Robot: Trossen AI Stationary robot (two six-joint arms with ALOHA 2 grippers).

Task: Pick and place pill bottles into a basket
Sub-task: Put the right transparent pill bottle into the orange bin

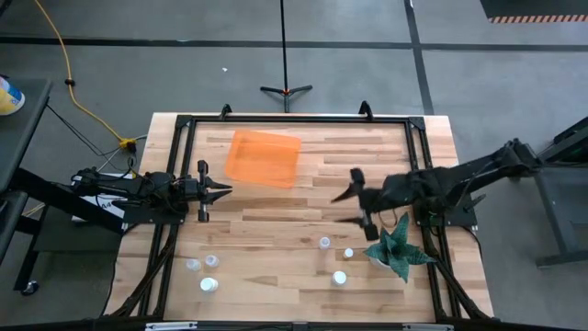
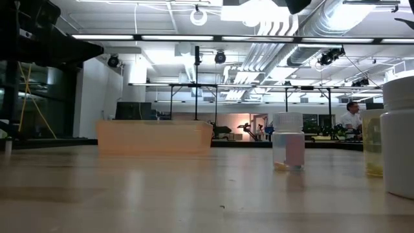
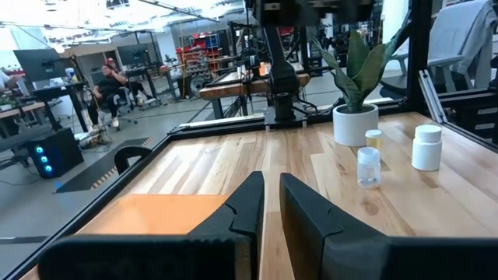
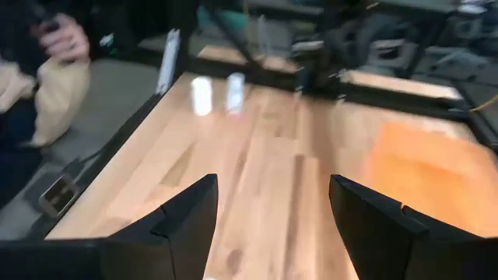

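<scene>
1. The orange basket point(image 1: 264, 157) sits on the wooden table point(image 1: 303, 267) toward its far edge, a bit to the left arm's side of the middle. Nothing shows inside it, so no bottles are in it yet.
2. The left gripper point(image 1: 220, 192) hangs just off the basket's near-left corner, pointing toward the middle of the table. Its fingers point(image 3: 247, 204) are nearly together with just a thin slit between them, and there's nothing between them.
3. The right gripper point(image 1: 352, 207) is out past the basket's near-right corner, apart from it, between the basket and the potted plant point(image 1: 397, 246). Its fingers point(image 4: 187, 214) are spread wide and empty; in its own wrist view you only see bare wood between them.
4. The pill bottles are all standing on the table, on the near side from the basket and well apart from it. One bunch of three point(image 1: 204, 271) is near the front edge on the left arm's side.
5. The other three point(image 1: 336, 257) are closer to the plant, with one of them point(image 1: 324, 243) just in front of the right gripper.
6. In the low view one bottle point(image 2: 288, 142) stands upright with a white cap, with the basket farther back behind it.
7. People sit at desks in the room behind point(image 3: 105, 82).
</scene>
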